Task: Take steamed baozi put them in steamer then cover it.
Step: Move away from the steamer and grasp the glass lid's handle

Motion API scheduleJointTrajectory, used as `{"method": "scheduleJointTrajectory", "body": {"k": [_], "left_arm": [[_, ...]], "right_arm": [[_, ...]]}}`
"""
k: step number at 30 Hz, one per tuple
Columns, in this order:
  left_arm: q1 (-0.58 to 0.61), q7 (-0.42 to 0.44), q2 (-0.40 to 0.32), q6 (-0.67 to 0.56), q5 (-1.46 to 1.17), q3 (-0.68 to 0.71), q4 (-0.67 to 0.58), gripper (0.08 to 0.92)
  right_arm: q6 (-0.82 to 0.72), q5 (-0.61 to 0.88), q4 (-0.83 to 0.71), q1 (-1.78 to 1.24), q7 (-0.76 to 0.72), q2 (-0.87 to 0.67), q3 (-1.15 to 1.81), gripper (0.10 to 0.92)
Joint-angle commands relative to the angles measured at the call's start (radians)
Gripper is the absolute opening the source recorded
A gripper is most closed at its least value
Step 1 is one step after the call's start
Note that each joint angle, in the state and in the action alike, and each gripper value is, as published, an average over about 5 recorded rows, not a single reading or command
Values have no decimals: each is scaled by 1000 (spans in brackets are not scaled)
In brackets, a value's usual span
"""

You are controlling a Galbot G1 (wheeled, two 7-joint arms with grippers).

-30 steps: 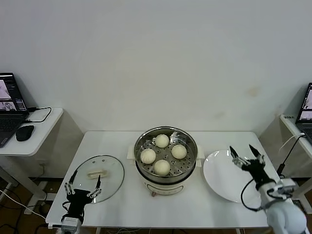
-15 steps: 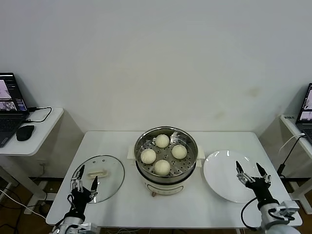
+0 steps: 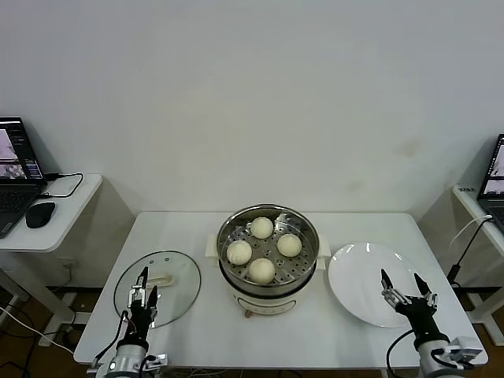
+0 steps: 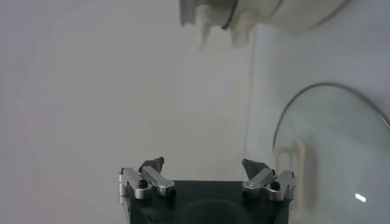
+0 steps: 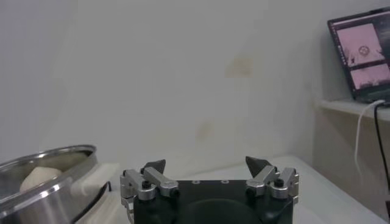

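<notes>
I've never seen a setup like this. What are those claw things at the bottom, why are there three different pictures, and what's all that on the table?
The claws are a robot's two grippers, its hands. The wide picture comes from a camera on its head, looking down at a white table. The other two come from cameras on its wrists, each looking out past its own claw.

In the middle stands a shiny steamer on a cream pot, with four baozi inside. A glass cover lies flat on the table on the robot's left, and an empty white plate on its right.

The left gripper hangs over the near edge of the cover, the right gripper over the near edge of the plate. Both are open and hold nothing. The steamer is not yet covered.
</notes>
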Motion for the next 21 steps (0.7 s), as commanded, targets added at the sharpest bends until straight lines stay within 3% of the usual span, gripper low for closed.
{"method": "scheduleJointTrajectory", "body": {"k": [1,21], "left_arm": [[-65,61,4,84,39,41,70,823],[-224,41,2,103,15,53,269,823]], "right_arm": [[-2,1,-15,7,2,17,4,823],[-6,-4,-48,28,-4,26,14,823]]}}
